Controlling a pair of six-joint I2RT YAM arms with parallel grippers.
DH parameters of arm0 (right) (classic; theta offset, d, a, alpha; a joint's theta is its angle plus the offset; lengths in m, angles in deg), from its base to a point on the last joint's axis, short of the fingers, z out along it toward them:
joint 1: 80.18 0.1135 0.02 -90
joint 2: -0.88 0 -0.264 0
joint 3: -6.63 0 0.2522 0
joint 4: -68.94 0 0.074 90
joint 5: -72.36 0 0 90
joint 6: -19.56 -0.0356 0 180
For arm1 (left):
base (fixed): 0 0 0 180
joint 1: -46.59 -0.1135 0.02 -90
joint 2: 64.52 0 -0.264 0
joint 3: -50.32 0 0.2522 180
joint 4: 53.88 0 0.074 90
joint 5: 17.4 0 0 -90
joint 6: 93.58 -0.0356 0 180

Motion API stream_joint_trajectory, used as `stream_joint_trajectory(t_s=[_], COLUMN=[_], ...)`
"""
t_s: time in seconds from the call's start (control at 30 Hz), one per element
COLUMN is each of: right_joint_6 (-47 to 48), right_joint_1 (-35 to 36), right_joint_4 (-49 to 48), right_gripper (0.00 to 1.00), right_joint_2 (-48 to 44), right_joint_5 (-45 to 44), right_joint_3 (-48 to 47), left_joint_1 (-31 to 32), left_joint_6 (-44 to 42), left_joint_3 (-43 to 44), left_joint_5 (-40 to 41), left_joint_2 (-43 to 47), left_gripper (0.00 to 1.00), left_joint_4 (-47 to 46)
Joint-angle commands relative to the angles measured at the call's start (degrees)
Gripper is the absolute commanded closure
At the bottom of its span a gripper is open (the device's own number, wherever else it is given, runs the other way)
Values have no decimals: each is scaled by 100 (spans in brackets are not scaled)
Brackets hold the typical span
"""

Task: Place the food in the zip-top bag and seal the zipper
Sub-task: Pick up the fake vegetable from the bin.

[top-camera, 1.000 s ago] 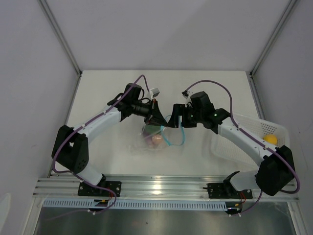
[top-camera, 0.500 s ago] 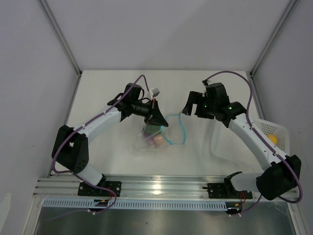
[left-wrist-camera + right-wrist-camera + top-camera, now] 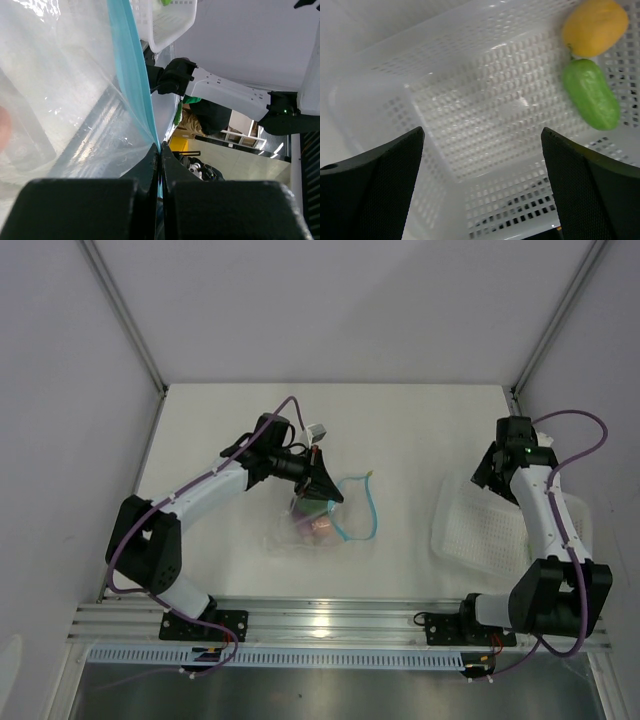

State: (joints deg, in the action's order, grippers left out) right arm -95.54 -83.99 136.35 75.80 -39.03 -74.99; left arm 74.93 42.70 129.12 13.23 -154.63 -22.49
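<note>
The right gripper [image 3: 481, 186] has swung from centre to the right edge, jaws apart over the basket [image 3: 470, 115]; the left gripper [image 3: 159, 150] pinches the zipper [image 3: 131, 75] of the zip-top bag [image 3: 300, 530], mid-desk [image 3: 420, 420], pinkish food [image 3: 322, 527] inside

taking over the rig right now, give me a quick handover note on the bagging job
Left gripper: fingers shut on the zipper, holding the mouth of the zip-top bag up and open.
Right gripper: open, empty, above the white basket.
Done: a pinkish piece and a green piece lie in the bag.
Left: the yellow-orange piece and the light-green piece in the basket go into the bag, then seal the zipper.
</note>
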Motion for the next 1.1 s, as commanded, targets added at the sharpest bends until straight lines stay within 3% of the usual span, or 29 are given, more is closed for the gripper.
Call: stream_joint_trajectory(t_s=[0.0, 0.23, 0.53, 1.07], right_joint_6=[541, 1112, 1490, 2290], right_joint_1=[-233, -778, -1666, -2150], right_joint_4=[129, -267, -777, -1585], right_gripper=[1, 1, 1, 1], right_joint_2=[146, 331, 787, 1780], right_joint_5=[-858, -1288, -1210, -806], right_joint_3=[228, 773, 1099, 1134], left_joint_1=[-30, -39, -91, -232], left_joint_6=[-40, -225, -348, -330], left_joint_3=[-87, 71, 62, -140], left_joint_5=[-241, -312, -329, -329], left_joint_2=[28, -51, -33, 63], left_gripper=[99, 100, 99, 99], left_joint_4=[-216, -14, 83, -49])
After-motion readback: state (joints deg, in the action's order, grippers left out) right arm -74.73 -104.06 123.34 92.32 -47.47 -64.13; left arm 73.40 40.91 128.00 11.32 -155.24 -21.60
